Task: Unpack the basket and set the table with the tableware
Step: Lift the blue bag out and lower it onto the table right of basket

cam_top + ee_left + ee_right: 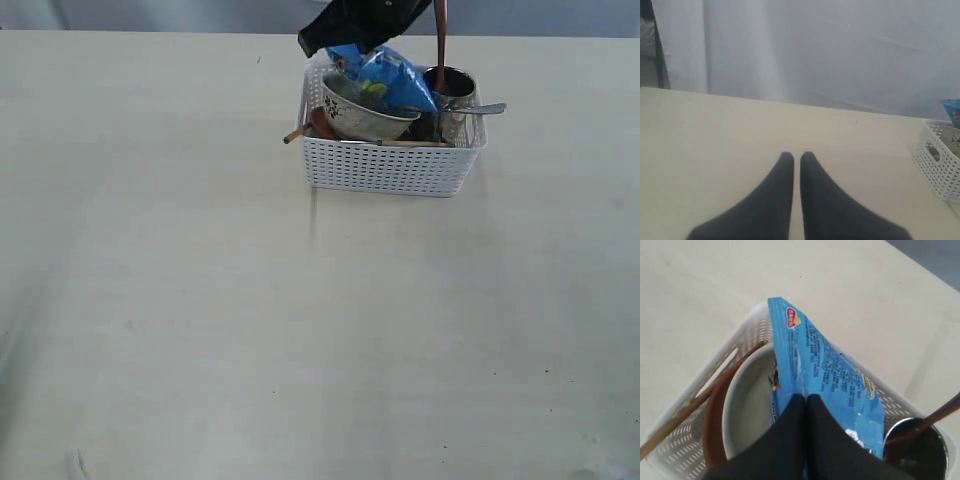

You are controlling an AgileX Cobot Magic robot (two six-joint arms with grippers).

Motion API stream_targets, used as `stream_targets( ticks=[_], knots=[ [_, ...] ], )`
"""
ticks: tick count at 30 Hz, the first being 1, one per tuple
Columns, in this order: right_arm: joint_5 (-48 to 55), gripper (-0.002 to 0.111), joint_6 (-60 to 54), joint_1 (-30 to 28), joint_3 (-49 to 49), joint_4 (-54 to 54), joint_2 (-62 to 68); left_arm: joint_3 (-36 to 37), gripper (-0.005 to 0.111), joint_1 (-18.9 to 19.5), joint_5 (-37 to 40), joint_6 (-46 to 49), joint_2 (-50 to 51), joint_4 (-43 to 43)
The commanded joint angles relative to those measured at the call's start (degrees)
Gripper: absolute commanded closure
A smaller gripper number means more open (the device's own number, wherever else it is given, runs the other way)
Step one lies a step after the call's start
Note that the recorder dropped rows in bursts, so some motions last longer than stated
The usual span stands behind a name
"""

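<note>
The left claw (796, 156) and right claw (801, 399) are both together. The bowl (747, 405) under the blue bag (825, 365) looks breakable; hold its rim.

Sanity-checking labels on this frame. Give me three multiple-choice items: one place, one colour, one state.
1. Where is the bowl? A in the basket B beside it C under it
2. What colour is the snack bag? A red B blue C black
3. What state is the left gripper in? A holding the snack bag B open wide C shut, empty

1 A: the white grid walls surround the bowl.
2 B: the wrapper is plainly blue.
3 C: it is closed on nothing.
</note>
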Motion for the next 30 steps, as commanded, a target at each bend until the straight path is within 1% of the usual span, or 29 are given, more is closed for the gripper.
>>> stream_targets(
  ticks=[1, 10, 16, 19, 22, 27, 30],
  knots=[
    [2.10, 0.109, -0.46, -0.24, -1.37, -0.58, -2.87, 0.22, 0.101, 0.28, -0.05, 0.22, -0.21, 0.06],
    [7.27, 0.109, -2.00, -0.24, -1.14, -0.70, -8.83, 0.22, 0.101, 0.28, -0.05, 0.22, -0.21, 0.06],
    [9.51, 0.109, -1.64, -0.24, 2.60, 0.15, -17.79, 0.22, 0.101, 0.28, -0.05, 0.22, -0.21, -0.18],
    [11.42, 0.109, -1.38, -0.24, 7.92, -0.96, -23.42, 0.22, 0.101, 0.28, -0.05, 0.22, -0.21, -0.18],
    [12.14, 0.109, 0.83, -0.24, 16.11, -3.13, -30.36, 0.22, 0.101, 0.28, -0.05, 0.22, -0.21, -0.18],
    [12.40, 0.109, 2.76, -0.24, 28.56, -3.06, -43.46, 0.22, 0.101, 0.28, -0.05, 0.22, -0.21, -0.18],
    [13.39, 0.109, 3.57, -0.24, 35.36, -3.71, -48.96, 0.22, 0.101, 0.28, -0.05, 0.22, -0.21, -0.18]
  ],
)
